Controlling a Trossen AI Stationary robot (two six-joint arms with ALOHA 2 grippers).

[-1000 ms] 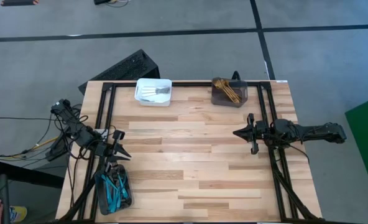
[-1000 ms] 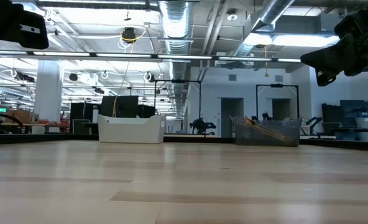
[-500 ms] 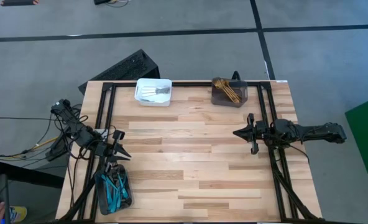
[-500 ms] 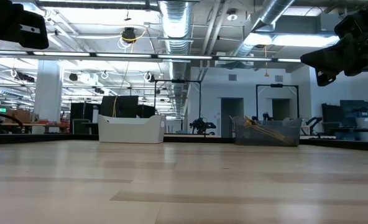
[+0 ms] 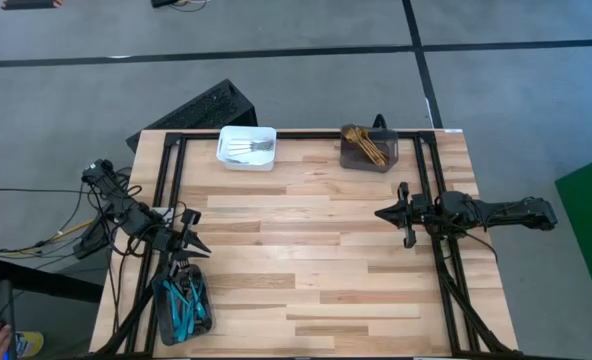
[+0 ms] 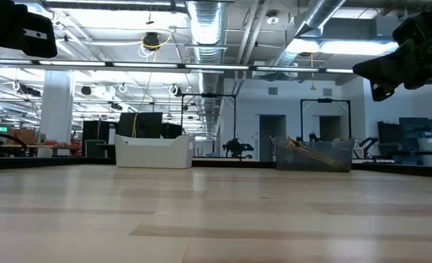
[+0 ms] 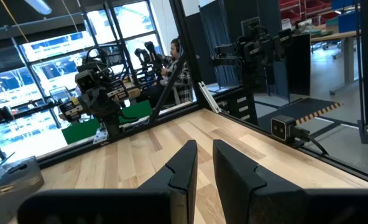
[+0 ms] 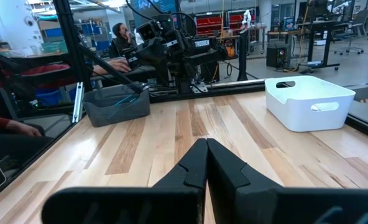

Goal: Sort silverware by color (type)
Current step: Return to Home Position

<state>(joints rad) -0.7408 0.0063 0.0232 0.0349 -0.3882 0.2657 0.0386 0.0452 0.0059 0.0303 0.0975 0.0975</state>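
Your left tool, narrowly parted, waits at the worktop's eight o'clock; your right tool, closed and empty, at three.

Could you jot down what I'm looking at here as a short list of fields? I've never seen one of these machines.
Table: bare wooden top with three bins on it
White bin: far edge, holds silver cutlery
Brown bin: far edge, holds gold cutlery
Dark grey bin: near left corner, holds blue-handled cutlery
Left gripper: above the dark grey bin, holding nothing
Right gripper: right side, shut, empty
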